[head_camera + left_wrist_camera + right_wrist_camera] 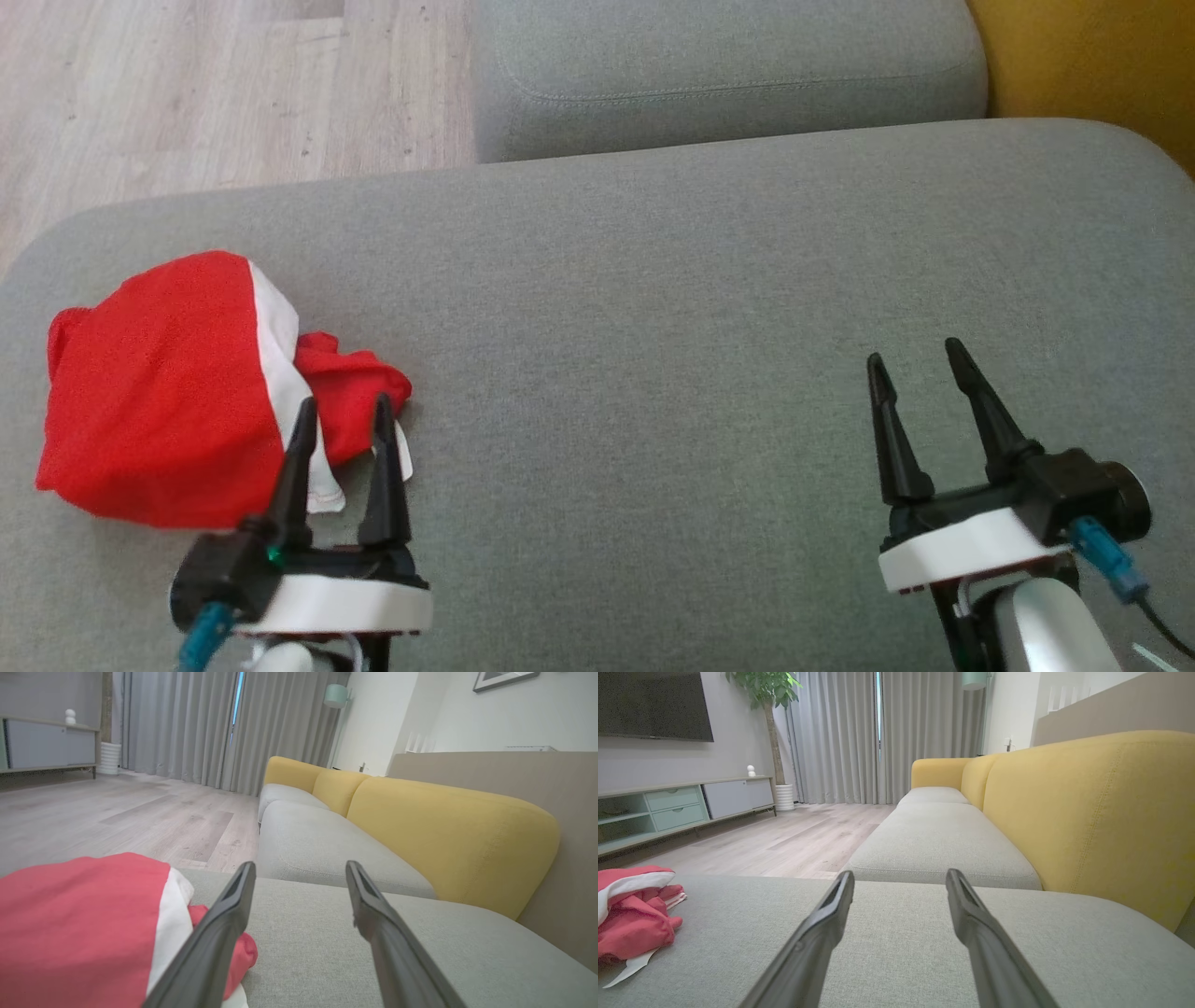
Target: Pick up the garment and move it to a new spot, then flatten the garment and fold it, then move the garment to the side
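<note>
Red-and-white garment [159,392] lies bunched at the left of the grey sofa seat [653,327]. My left pincer [345,401]: spread wide, empty, by the garment's right edge. My right pincer [914,352]: likewise wide, empty, well apart.

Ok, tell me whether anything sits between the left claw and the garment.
Nothing visible does. The open left claw is right at the right edge of the crumpled red and white garment on the grey sofa cushion, with no other thing between them.
</note>
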Available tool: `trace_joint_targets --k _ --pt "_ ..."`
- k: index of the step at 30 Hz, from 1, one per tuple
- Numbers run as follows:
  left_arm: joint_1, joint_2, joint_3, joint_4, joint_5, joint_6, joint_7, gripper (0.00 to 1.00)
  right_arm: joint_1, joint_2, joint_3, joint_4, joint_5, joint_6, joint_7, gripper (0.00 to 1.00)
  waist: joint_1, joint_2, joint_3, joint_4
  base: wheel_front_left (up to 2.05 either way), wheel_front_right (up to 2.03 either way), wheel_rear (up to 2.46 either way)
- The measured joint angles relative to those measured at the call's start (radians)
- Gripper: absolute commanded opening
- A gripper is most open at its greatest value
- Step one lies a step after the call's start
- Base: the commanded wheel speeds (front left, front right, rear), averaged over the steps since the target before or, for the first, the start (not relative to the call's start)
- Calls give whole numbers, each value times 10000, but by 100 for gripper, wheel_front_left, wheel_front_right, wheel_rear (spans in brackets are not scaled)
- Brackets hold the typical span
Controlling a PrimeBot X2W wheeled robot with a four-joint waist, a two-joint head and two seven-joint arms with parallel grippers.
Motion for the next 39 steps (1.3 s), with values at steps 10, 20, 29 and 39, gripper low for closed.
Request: trace_joint_targets --k 10,20,29,39 --pt "224 8 -151 33 174 -2 -247 100 3 -12 125 -46 652 0 -305 100 0 0 -92 31 0 0 0" --pt "382 25 -259 539 111 -282 -523 100 91 -13 199 529 2142 0 -556 100 -1 0 -108 52 0 0 0" --pt "383 42 -504 1241 119 -357 -523 100 88 -15 324 1108 2429 0 -556 100 0 0 -139 -19 0 0 0" --pt "376 44 -447 1221 125 -349 -523 100 85 -15 464 1083 2518 0 -556 100 -1 0 -245 280 0 0 0"
